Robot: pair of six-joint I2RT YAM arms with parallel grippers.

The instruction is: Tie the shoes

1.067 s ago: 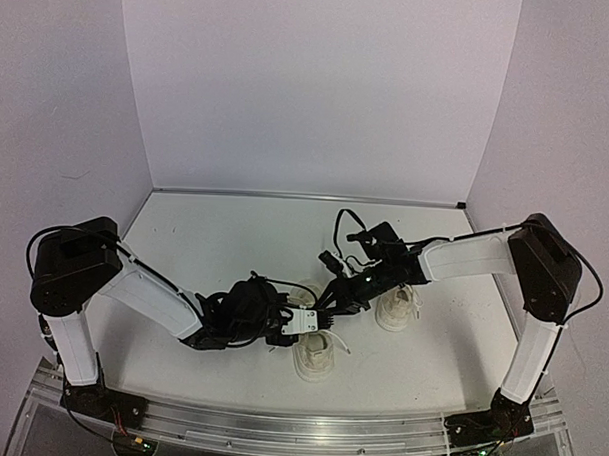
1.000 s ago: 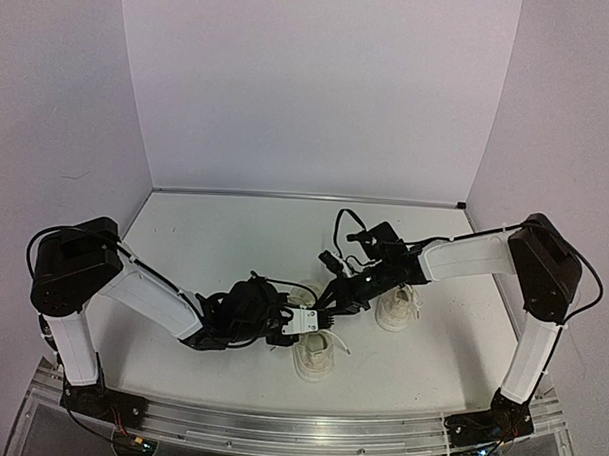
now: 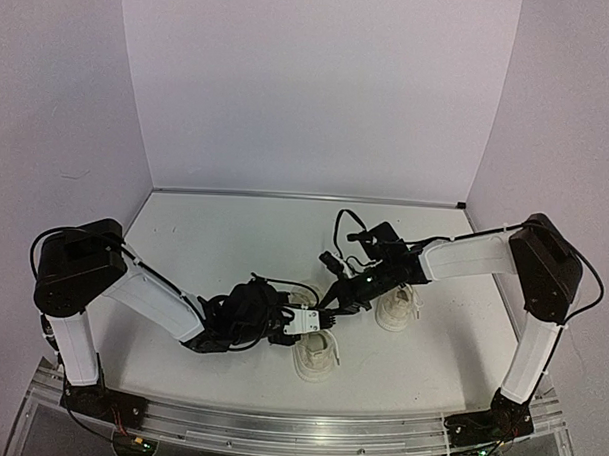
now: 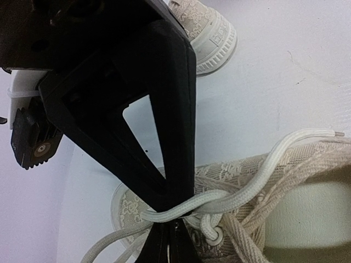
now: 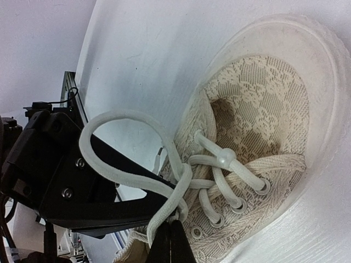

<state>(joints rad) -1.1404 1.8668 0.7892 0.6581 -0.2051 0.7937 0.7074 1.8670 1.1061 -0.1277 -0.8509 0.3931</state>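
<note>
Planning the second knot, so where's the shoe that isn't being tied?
In the top view the free shoe sits right of centre, partly under the right arm, to the right of and farther back than the near shoe.

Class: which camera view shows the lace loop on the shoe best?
The right wrist view: the lace loop arches whole beside the eyelets. The left wrist view shows only crossing strands, black hardware hiding the rest; the top view leaves it too small to see.
</note>
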